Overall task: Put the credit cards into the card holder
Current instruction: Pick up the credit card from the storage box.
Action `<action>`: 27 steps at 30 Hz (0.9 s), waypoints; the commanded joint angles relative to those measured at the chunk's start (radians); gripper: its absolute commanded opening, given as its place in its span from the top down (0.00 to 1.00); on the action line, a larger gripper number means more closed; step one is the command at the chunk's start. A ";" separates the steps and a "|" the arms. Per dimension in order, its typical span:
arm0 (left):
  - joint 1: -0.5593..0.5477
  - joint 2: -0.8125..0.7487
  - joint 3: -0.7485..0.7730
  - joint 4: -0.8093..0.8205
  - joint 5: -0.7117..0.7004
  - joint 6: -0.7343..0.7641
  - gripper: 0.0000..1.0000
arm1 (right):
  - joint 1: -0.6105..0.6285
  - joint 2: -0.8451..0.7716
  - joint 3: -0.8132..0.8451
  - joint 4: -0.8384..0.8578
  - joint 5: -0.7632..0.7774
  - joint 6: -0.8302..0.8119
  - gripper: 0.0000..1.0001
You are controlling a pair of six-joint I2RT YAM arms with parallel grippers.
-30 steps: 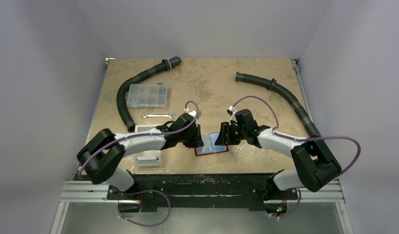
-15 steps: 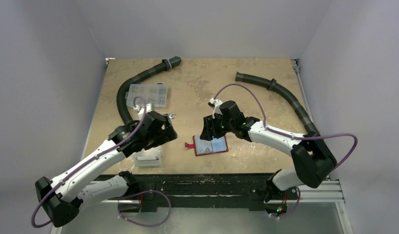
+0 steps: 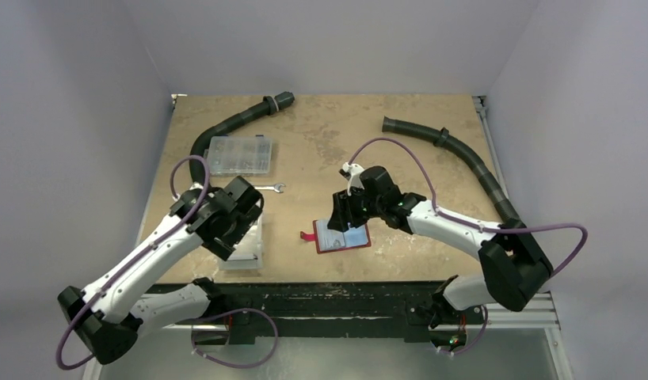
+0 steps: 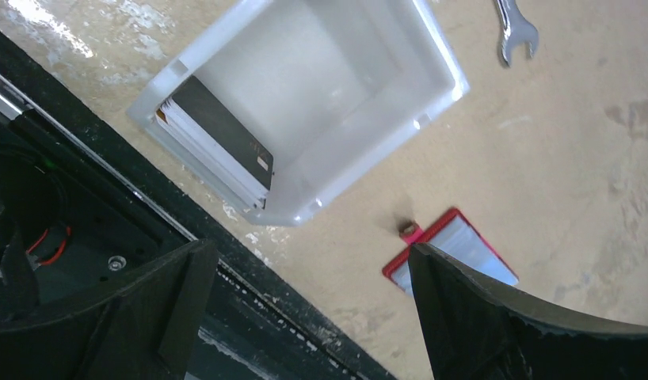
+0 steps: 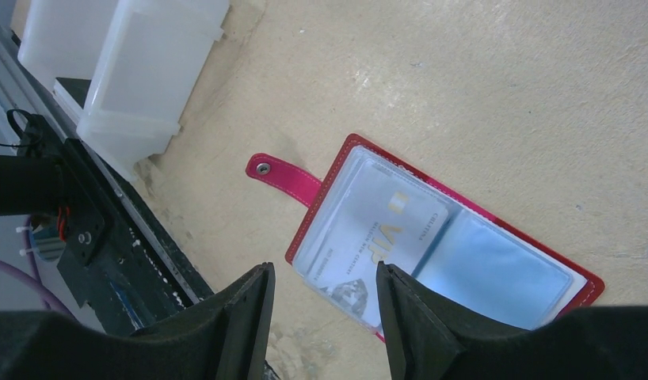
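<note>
Item one, your card holder (image 5: 343, 162): red, lying open and flat on the table (image 3: 337, 142), with its snap tab (image 5: 277, 174) pointing towards the white bin (image 4: 440, 59). Its clear sleeves show a pale grey card (image 5: 384, 229) and a light blue card (image 5: 495, 273) side by side. Item two, the bin, at the table's front edge: it has a stack of cards (image 4: 218, 138) at one end, with a dark one on top. Your left claw (image 4: 309, 249) hangs near the bin, spread wide and holding nothing. Your right claw (image 5: 325, 273) hovers over the holder's edge, fingers partly apart, nothing pinched. Also listed: a wrench (image 4: 515, 28), a clear compartment box (image 3: 240, 154), and two black hoses (image 3: 242, 116).
</note>
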 commanded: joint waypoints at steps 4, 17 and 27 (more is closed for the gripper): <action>0.167 0.154 -0.017 0.020 0.068 -0.030 0.02 | -0.003 -0.068 -0.040 0.047 -0.016 -0.019 0.43; 0.301 0.145 -0.197 0.067 0.149 -0.128 0.09 | 0.003 -0.066 -0.041 0.052 -0.010 -0.020 0.43; 0.309 0.186 -0.276 0.115 0.175 -0.117 0.21 | 0.003 -0.056 -0.040 0.053 -0.005 -0.019 0.43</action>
